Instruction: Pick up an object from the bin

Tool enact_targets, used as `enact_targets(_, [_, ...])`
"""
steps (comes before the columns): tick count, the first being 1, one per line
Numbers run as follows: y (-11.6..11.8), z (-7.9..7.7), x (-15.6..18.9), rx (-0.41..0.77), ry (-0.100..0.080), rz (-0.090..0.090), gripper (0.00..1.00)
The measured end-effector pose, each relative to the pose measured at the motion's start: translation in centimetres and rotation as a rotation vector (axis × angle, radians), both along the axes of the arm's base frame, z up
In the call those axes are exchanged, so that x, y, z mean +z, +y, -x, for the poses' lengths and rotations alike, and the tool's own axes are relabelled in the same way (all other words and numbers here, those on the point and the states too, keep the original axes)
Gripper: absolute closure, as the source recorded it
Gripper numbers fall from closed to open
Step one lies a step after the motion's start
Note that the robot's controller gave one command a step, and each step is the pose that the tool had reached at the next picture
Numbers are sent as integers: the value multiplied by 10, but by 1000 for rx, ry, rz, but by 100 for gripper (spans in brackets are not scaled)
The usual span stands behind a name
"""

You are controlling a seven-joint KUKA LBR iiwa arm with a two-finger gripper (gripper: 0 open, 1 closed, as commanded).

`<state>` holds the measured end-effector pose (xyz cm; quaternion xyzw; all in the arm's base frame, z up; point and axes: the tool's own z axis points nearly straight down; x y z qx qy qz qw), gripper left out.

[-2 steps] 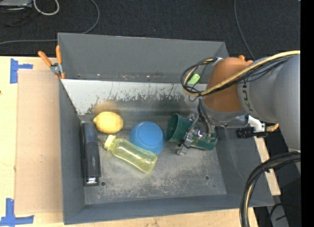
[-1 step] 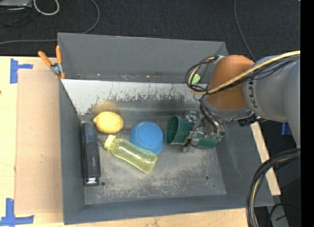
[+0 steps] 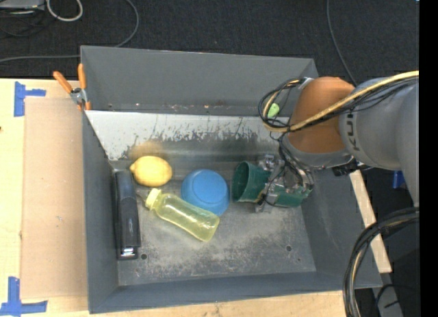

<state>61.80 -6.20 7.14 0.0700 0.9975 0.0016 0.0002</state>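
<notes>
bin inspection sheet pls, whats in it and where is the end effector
surface: grey metal bin, floor scuffed
job's things: dark green cup on its side, right of centre, end effector at it
clutter: yellow lemon, blue bowl, pale yellow bottle lying flat, long black tool by left wall
grippers: end effector low in the bin; grip on cup cannot be told
cables: bundle looped at orange wrist cover; loose cables on floor behind bin
surroundings: dark floor

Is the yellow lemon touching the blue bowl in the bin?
Apart. The camera view shows a strip of grey bin floor between the lemon and the blue bowl.
</notes>
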Motion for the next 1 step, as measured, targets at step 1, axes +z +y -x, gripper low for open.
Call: enact_targets(1, [0,0,1,0,0,0,100])
